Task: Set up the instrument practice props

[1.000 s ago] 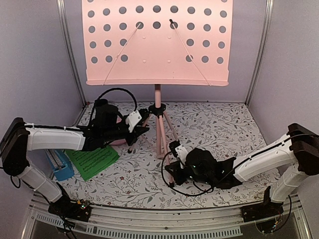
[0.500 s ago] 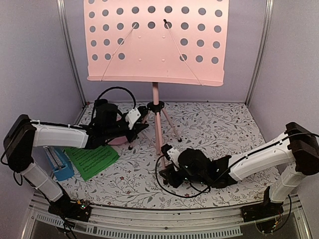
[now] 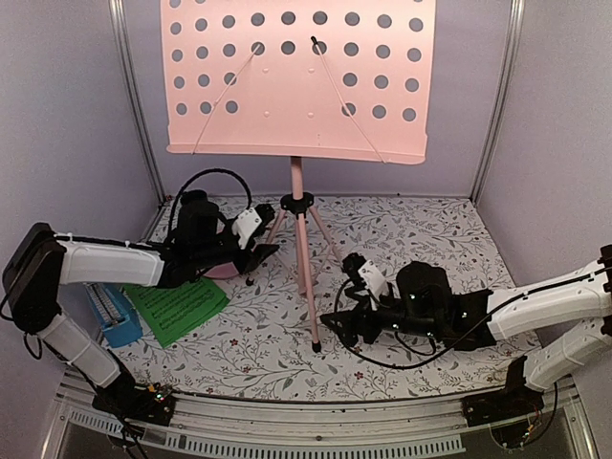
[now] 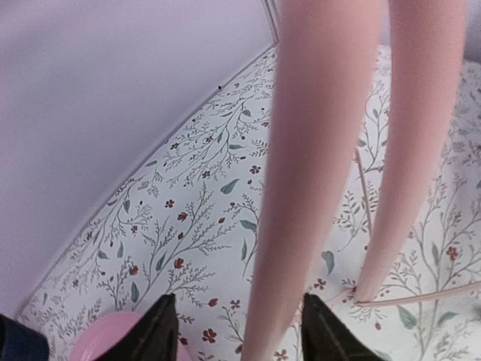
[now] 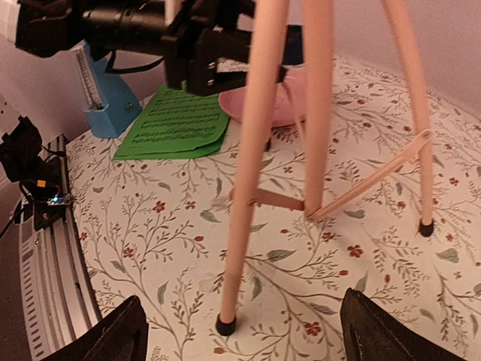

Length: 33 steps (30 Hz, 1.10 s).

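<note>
The pink music stand (image 3: 298, 210) stands upright on its tripod, its perforated desk (image 3: 296, 81) high at the back. My left gripper (image 3: 260, 254) is open around the stand's left leg (image 4: 301, 188), with a gap on each side of it. My right gripper (image 3: 337, 321) is wide open just right of the front leg's black foot (image 5: 225, 325), touching nothing. The green sheet-music pages (image 3: 177, 306) lie flat at the left, and the blue metronome (image 3: 113, 316) stands beside them. In the right wrist view the pages (image 5: 176, 124) and metronome (image 5: 101, 90) lie beyond the legs.
A round pink disc (image 5: 263, 101) lies under my left arm, left of the tripod. A dark blue cup (image 4: 11, 338) shows at the corner of the left wrist view. Lilac walls close in the floral mat (image 3: 411, 239) on three sides.
Both grippers opened and let go of the tripod legs. My right gripper drew back to the right, away from the front leg. The stand settled upright.
</note>
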Available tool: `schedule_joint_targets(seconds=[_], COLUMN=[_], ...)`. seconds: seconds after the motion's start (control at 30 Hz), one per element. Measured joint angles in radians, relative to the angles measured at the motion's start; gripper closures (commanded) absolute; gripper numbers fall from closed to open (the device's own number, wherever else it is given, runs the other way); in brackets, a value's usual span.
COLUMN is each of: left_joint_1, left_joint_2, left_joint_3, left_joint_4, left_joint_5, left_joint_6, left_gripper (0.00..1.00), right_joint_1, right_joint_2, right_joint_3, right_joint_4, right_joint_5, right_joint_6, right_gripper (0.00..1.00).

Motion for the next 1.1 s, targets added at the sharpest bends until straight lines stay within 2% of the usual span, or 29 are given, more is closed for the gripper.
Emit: schedule_joint_targets(seconds=[0.1,0.27,0.47,0.63,0.87,1.1], left_joint_1=[0.016,0.044,0.056,0.06,0.06,0.06], left_joint_2=[-0.082,-0.155,-0.172,-0.203,-0.176,-0.104], left_joint_3=[-0.064,-0.083,-0.179,-0.301,-0.285,-0.234], left_joint_4=[0.014,0.034,0.099,0.149,0.146,0.129], left_joint_5=[0.01,0.051,0.068,0.02,0.0,0.002], left_joint_6=[-0.027,-0.045,-0.055,-0.058,-0.01,0.066], left_gripper=[0.3,0.29,0.29,0.34,0.41,0.46], right_joint_1=[-0.124,-0.316,-0.453,-0.504,-0.51,-0.517], right_joint_2=[-0.069,-0.079,0.05,0.249,0.417,0.477], right_joint_3=[-0.054,-0.077,-0.032,0.095,0.26,0.314], right_joint_4=[0.05,0.089,0.135,0.136,0.146,0.148], right_joint_5=[-0.063,-0.165,-0.291,-0.357,-0.373,-0.41], right_joint_6=[-0.06,-0.198,-0.385,-0.527,-0.674,-0.759], right_gripper=[0.1,0.12,0.14,0.16,0.18,0.24])
